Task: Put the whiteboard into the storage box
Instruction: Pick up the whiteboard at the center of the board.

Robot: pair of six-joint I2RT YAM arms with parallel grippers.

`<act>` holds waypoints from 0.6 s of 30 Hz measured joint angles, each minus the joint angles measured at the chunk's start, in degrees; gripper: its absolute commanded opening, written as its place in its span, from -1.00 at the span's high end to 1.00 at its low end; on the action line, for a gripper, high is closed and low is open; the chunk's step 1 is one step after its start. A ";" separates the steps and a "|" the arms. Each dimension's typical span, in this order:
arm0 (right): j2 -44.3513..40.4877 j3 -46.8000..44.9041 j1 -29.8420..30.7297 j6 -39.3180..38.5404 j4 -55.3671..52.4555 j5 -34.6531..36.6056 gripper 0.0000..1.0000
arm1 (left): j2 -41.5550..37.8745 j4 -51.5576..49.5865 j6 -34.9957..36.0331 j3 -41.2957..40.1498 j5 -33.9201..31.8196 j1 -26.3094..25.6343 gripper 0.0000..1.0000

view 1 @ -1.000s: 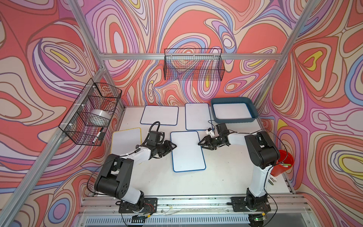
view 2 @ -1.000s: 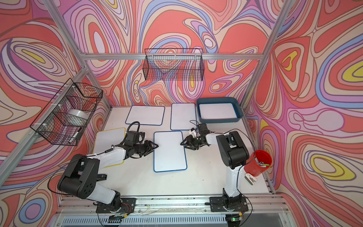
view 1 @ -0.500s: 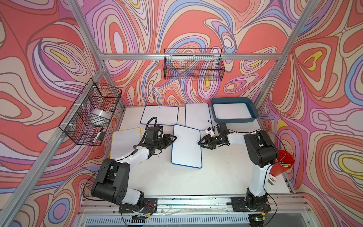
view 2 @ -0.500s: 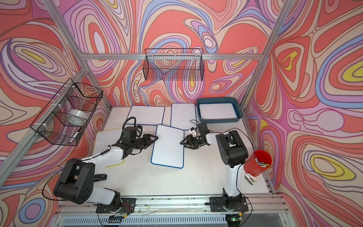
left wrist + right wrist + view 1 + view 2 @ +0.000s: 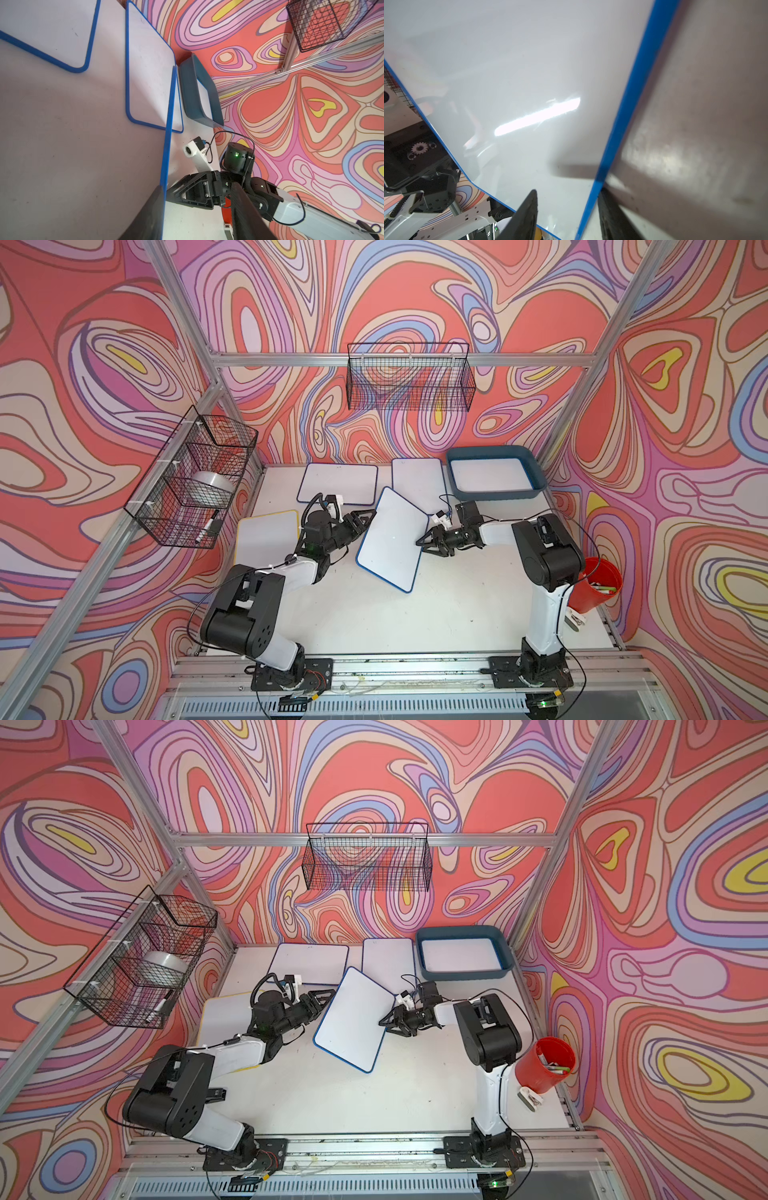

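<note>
Since a second ago, the blue-framed whiteboard has left the table, where it lay flat. It now hangs tilted and turned between your two arms, its far corner over another blue-framed board at the back. Your left gripper meets its left edge and your right gripper its right edge; on both, the jaws stand apart with the frame between them, not pinched. The dark teal storage box sits at the far right corner of the white table, with a white board lying inside. A third blue-framed board and a yellow-framed board lie flat. Swirling red, pink and lilac walls enclose the table. Black wire baskets hang from aluminium rails, and a red cup of markers stands at the right.
</note>
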 measured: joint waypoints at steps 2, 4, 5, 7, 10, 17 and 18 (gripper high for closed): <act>0.15 0.09 0.11 0.24 0.11 -0.33 0.00 | 0.35 2.49 -1.03 -0.52 0.59 0.00 0.04; 0.37 0.22 0.15 0.57 0.24 -0.63 0.01 | 0.66 4.46 -1.88 -0.90 0.87 0.00 0.05; 0.55 0.26 0.20 0.79 0.37 -0.90 0.00 | 0.81 5.62 -2.27 -1.27 1.03 0.00 0.05; 0.90 0.37 0.22 1.29 0.79 -1.55 0.00 | 0.90 8.24 -3.10 -2.67 0.94 0.00 0.05; 1.09 0.37 0.22 2.60 1.46 -2.08 0.01 | 1.40 12.07 -4.50 -4.31 0.61 0.00 0.06; 1.42 0.35 0.22 4.28 2.43 -2.75 0.01 | 4.11 20.48 -8.09 -6.43 -0.26 0.00 0.07; 1.42 0.33 0.22 4.52 2.51 -2.75 0.01 | 4.57 21.49 -8.61 -6.58 -0.33 0.00 0.08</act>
